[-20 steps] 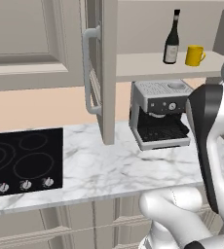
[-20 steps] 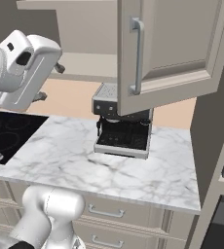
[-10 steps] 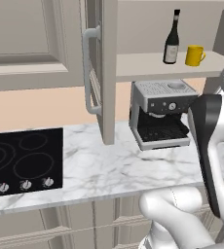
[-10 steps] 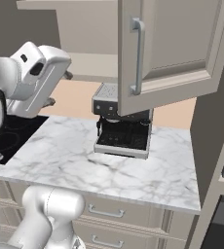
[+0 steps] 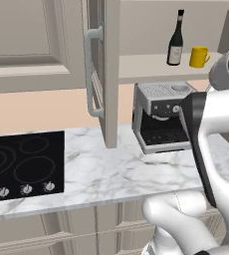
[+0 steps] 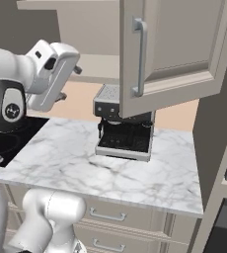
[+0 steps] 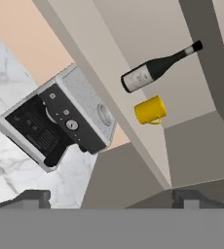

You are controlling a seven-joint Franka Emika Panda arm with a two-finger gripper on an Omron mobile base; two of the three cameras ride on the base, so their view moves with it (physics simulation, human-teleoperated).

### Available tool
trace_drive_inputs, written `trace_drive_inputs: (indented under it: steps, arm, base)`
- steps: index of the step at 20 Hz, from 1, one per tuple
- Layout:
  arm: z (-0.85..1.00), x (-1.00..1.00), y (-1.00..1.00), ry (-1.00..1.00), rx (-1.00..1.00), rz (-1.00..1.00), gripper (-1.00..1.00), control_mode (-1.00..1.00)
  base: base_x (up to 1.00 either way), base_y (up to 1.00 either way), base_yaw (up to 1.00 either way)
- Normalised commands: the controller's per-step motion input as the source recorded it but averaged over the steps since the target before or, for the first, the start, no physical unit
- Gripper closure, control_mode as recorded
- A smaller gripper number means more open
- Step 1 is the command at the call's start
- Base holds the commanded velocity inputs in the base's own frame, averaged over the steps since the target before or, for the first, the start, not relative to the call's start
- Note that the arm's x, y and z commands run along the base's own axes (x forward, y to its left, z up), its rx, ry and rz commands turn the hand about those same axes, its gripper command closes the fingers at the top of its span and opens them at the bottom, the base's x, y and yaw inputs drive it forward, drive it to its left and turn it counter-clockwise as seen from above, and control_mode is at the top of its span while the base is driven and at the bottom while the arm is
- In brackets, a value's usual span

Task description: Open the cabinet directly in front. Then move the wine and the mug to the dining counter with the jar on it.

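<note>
You see a near-black wine (image 5: pixel 175 42) with pale label, a bright yellow mug (image 5: pixel 199 57), and grey-veined white marble counter (image 5: pixel 111 169).

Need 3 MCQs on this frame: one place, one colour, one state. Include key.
1. Where does the mug stand?
A. on the cabinet shelf, right of the wine
B. on the marble counter
C. on top of the coffee machine

2. What colour is the mug?
A. grey
B. yellow
C. white

3. How are the cabinet doors?
A. both shut
B. removed
C. swung open

Key:
1 A: the left base view shows it on the shelf beside the bottle.
2 B: plainly yellow in the hand view.
3 C: both doors stand out from the cabinet, its inside exposed.
</note>
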Motion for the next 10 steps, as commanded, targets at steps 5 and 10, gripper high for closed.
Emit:
trace_drive_inputs:
  steps: [5,10]
  arm:
    - [0.00,0.20,-0.25,0.00,-0.07,-0.02,-1.00,-1.00]
    - [0.00,0.02,-0.24,0.00,-0.07,-0.09,-1.00,-1.00]
  base:
    - [0.00,0.00,0.00]
    - [0.00,0.00,0.00]
